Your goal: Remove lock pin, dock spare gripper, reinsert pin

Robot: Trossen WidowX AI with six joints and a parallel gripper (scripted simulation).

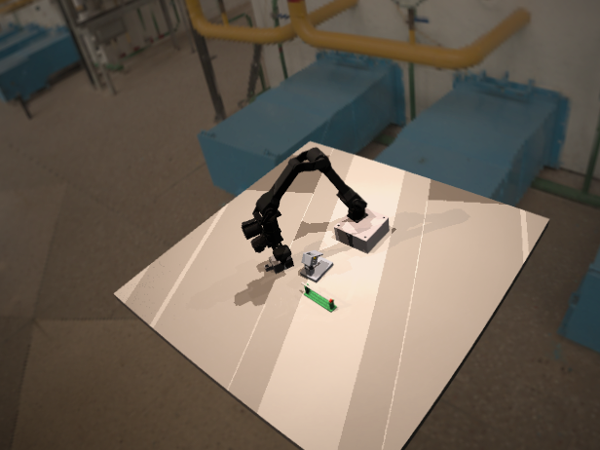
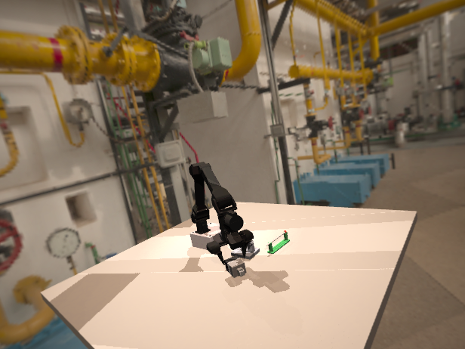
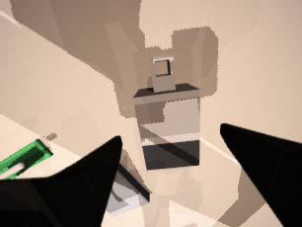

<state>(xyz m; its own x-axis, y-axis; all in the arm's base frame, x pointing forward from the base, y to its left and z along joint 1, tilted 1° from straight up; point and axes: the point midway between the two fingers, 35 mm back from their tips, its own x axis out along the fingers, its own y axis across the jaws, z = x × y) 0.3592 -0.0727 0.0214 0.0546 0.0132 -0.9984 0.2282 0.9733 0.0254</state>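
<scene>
Presently, we're holding our pincer [image 1: 280, 264] [image 2: 235, 257] [image 3: 170, 134] open and empty beside the mount [image 1: 317, 271] [image 2: 247, 252] [image 3: 129, 198], probably lining up to straddle the spare gripper [image 1: 274, 263] [image 2: 236, 268] [image 3: 170, 134].

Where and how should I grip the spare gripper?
Grip the spare gripper's block by its two opposite sides, from above. In the wrist view it sits between the open fingers, and its slim holed spigot projects clear, best left free for the socket.

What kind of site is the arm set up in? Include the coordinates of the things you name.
Probably an industrial plant or boiler room: thick yellow pipework [image 1: 390, 47] [image 2: 247, 38], a round dial gauge [image 2: 63, 242] on the wall, and blue floor-standing housings [image 1: 302, 114] [image 2: 332, 189].
</scene>
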